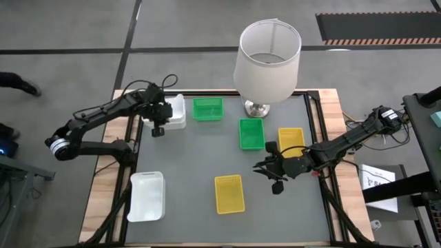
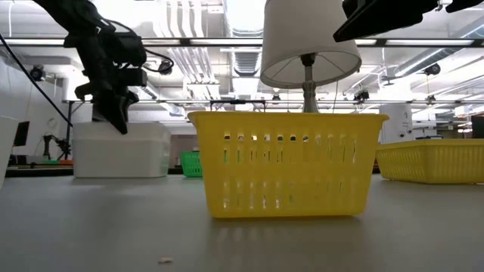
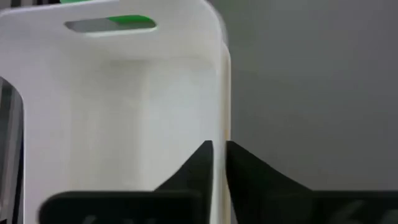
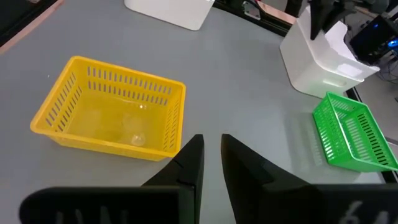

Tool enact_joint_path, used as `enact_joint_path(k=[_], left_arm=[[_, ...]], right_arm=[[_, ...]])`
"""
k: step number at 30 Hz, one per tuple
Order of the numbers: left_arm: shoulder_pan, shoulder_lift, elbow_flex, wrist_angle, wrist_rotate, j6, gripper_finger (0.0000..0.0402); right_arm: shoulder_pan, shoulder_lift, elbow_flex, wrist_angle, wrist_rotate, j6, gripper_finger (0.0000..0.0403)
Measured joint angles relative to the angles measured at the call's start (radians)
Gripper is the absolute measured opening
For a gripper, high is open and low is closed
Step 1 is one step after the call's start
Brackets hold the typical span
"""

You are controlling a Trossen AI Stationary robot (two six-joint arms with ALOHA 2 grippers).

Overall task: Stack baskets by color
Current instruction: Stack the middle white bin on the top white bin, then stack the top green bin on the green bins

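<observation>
My left gripper [image 1: 159,122] stands at the far left of the table, shut on a white basket [image 1: 177,111]. The right wrist view shows this white basket [image 4: 323,59] with a stepped outline, as if it is nested in another white one. A further white basket [image 1: 146,196] lies near left. Two green baskets [image 1: 207,109] [image 1: 251,133] and two yellow baskets [image 1: 291,140] [image 1: 229,193] rest flat on the grey table. My right gripper [image 4: 211,138] hovers nearly closed at centre right, with nothing between its fingers, beyond the near yellow basket [image 4: 112,112]. My left gripper has the white basket's side wall [image 3: 219,134] between its fingers. One finger [image 3: 196,168] is inside the basket and the other [image 3: 252,171] outside. The fingers come from above, slanting down. The basket sits level, its base down at the far left of the table.
A tall lamp with a white shade [image 1: 267,52] stands on its metal foot [image 1: 257,108] at the table's far edge, just beyond one of the green baskets. The table's wooden border [image 1: 331,110] runs along both sides. Bare grey surface lies in the near middle.
</observation>
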State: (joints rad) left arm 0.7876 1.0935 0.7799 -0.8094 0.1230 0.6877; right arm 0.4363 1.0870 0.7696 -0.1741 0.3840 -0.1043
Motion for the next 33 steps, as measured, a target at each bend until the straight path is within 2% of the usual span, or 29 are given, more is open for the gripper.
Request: enact_joint_path(k=[6, 10, 18, 24, 29, 33], left_arm=[[0.000, -0.003, 0.005, 0.006, 0.000, -0.019, 0.0088], [-0.003, -0.007, 0.018, 0.006, -0.001, -0.056, 0.0113], [-0.030, -0.037, 0.042, 0.009, 0.001, -0.166, 0.0121], [-0.097, -0.081, 0.030, 0.027, 0.006, -0.303, 0.0121], [-0.217, -0.119, 0.000, 0.157, 0.008, -0.444, 0.0121], [-0.349, -0.127, -0.037, 0.382, 0.008, -0.560, 0.0121]], right_arm=[[0.000, 0.000, 0.000, 0.000, 0.000, 0.000, 0.0047], [0.000, 0.000, 0.000, 0.000, 0.000, 0.007, 0.0047], [0.000, 0.000, 0.000, 0.000, 0.000, 0.006, 0.0047], [0.000, 0.000, -0.001, 0.000, 0.000, -0.003, 0.0047], [0.000, 0.000, -0.005, 0.000, 0.000, -0.012, 0.0047], [0.000, 0.000, -0.007, 0.000, 0.000, -0.011, 0.0047]])
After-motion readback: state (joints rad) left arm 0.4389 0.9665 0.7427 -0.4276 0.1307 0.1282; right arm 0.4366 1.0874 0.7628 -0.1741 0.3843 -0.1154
